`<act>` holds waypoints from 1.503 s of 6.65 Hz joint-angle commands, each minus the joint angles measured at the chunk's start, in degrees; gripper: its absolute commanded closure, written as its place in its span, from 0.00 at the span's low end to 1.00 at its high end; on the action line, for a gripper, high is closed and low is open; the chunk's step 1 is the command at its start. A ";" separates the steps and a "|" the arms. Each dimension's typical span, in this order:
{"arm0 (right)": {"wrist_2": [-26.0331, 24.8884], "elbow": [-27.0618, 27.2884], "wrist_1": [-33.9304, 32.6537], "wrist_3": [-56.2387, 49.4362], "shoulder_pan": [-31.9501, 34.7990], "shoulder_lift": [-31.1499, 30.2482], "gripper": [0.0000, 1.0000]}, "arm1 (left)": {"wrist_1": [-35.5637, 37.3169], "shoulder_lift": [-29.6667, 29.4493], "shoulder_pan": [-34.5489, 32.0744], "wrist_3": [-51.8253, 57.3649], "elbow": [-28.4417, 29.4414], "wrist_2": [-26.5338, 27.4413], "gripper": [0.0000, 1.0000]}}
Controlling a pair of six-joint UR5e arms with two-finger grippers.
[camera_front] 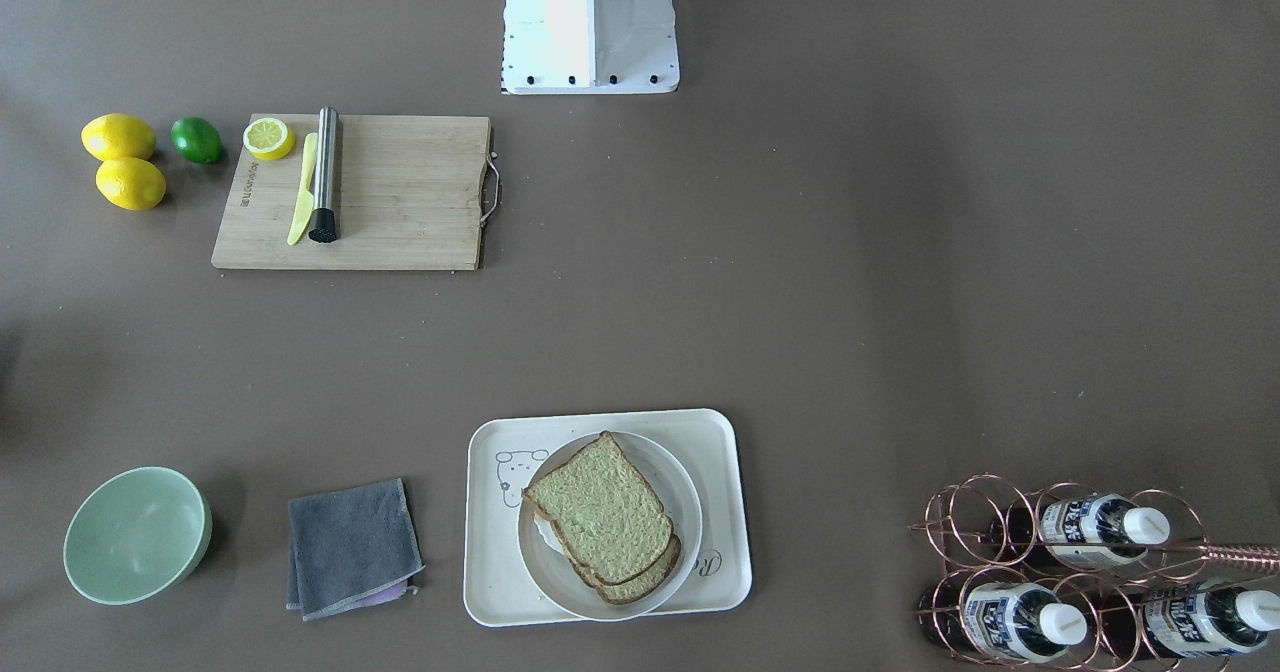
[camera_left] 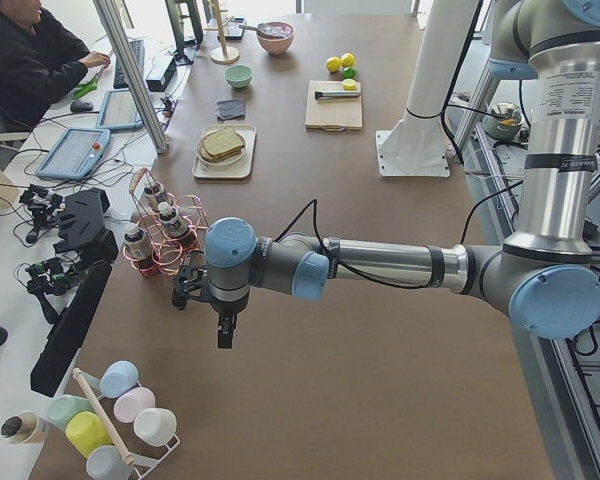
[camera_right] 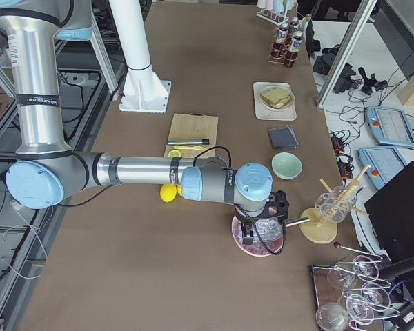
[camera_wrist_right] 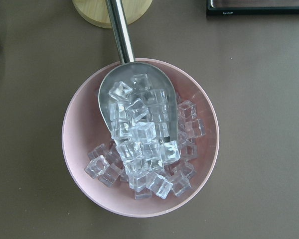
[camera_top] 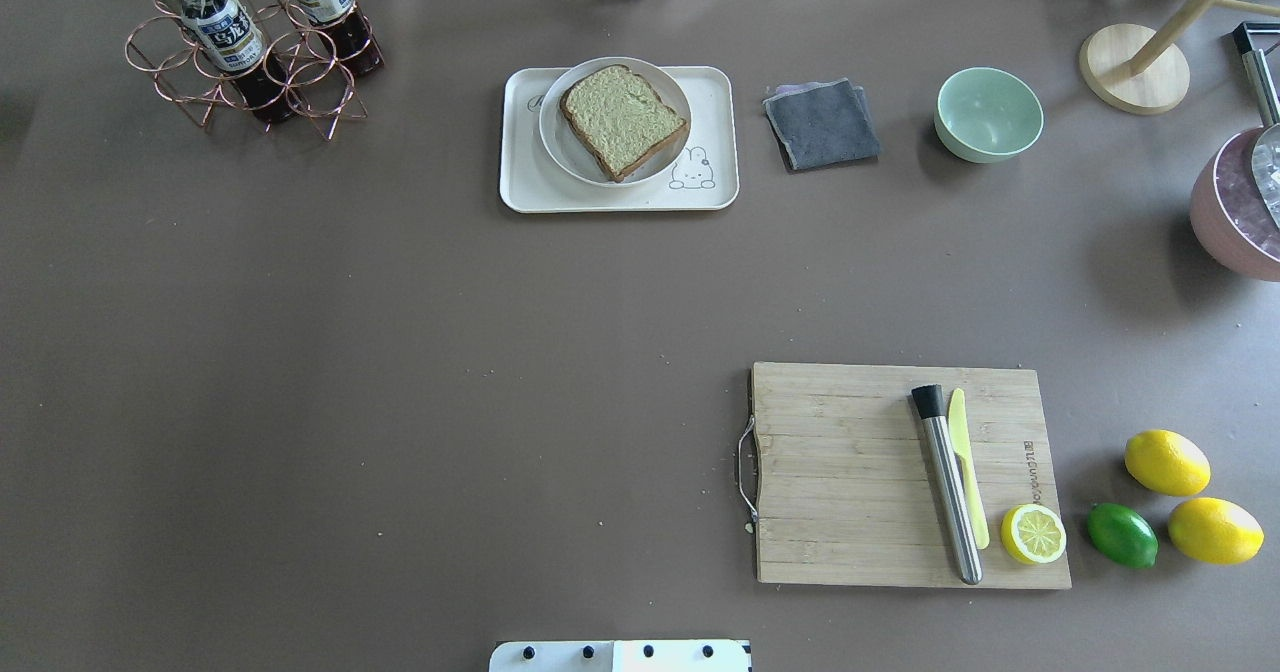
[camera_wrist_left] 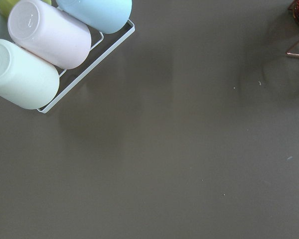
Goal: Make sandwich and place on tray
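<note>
The sandwich (camera_front: 600, 512) is two bread slices stacked on a round white plate (camera_front: 683, 497), which sits on the cream tray (camera_front: 725, 432) at the table's far side. It also shows in the overhead view (camera_top: 622, 117). The egg is hidden. My left gripper (camera_left: 225, 335) shows only in the exterior left view. It hangs over bare table near the bottle rack, far from the tray, and I cannot tell if it is open. My right gripper (camera_right: 259, 231) shows only in the exterior right view. It is above a pink bowl of ice, and I cannot tell its state.
A wooden cutting board (camera_top: 850, 472) holds a steel muddler (camera_top: 945, 482), a yellow knife and a lemon half. Lemons (camera_top: 1166, 462) and a lime lie beside it. A grey cloth (camera_top: 822, 124), a green bowl (camera_top: 988, 114), a bottle rack (camera_top: 250, 52), the ice bowl (camera_wrist_right: 139, 139) and cups (camera_wrist_left: 45, 35) stand around.
</note>
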 commanded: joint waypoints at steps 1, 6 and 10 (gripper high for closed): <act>-0.01 0.00 0.00 0.04 0.00 0.07 0.01 | -0.10 0.44 0.03 0.00 -0.16 -0.07 0.02; -0.01 0.35 0.00 0.04 0.00 -0.01 0.01 | -1.59 1.15 0.03 -0.26 0.11 -0.07 0.02; 0.08 0.26 0.00 0.04 0.00 0.16 0.01 | -2.03 1.15 0.03 -0.26 0.11 -0.07 0.02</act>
